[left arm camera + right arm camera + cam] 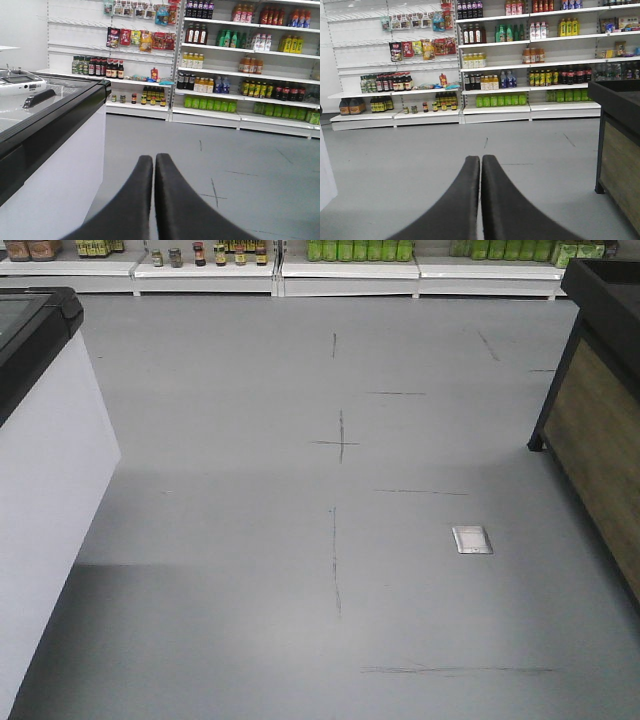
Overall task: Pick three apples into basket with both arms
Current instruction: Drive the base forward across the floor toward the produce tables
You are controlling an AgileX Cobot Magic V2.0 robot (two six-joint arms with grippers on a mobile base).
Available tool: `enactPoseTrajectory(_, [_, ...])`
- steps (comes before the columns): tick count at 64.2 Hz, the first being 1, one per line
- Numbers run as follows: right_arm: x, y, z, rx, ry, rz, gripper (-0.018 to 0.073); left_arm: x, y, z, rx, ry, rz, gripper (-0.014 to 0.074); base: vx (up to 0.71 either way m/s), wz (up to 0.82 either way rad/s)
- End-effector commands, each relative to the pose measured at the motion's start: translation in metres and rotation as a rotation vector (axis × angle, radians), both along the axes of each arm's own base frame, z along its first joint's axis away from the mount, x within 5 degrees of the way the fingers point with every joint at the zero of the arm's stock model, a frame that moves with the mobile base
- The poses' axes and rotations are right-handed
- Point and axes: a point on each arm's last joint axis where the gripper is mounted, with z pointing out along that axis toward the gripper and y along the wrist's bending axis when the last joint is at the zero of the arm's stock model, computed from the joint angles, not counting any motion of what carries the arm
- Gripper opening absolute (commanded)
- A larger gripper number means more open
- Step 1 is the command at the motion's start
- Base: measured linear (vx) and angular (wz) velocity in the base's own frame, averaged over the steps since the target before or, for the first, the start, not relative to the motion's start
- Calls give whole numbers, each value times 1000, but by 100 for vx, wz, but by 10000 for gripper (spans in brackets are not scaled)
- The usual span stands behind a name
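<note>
Light: bright, even, from overhead.
Glare: on freezer lid [45,107], left of left gripper [153,159].
Shadow: soft, on floor [150,635].
Focus: fingers [460,200] soft-edged; shelves [495,107] sharp.

Front view down onto the floor [300,540]; both wrist views low, level, toward the same distant shelves [210,114].

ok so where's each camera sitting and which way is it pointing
Exterior front-facing: up on the robot, tilted down at the grey floor between the white freezer cabinet and the wooden-sided stand; no robot part shows.
Left wrist: behind the left gripper, fingers together, facing the shelves, freezer cabinet on its left.
Right wrist: behind the right gripper, fingers together, facing the same shelves, stand on its right.
Shared: all three catch the row of green bottles.
</note>
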Motion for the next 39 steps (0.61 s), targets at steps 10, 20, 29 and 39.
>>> enactPoseTrajectory(10, [-1, 1, 3, -15, -75, 3, -4, -2, 0, 6, -6, -81, -2, -6, 0, 0])
enactPoseTrajectory(20, [-1, 1, 3, -15, -75, 3, -4, -2, 0, 6, -6, -81, -2, -6, 1, 0])
enactPoseTrajectory(29, [-1, 1, 3, -15, -75, 3, -4, -2, 0, 6, -6, -81, -2, -6, 4, 2])
enactPoseTrajectory(39, [-1, 1, 3, -15, -75, 3, -4, -2, 0, 6, -6, -81, -2, -6, 7, 4])
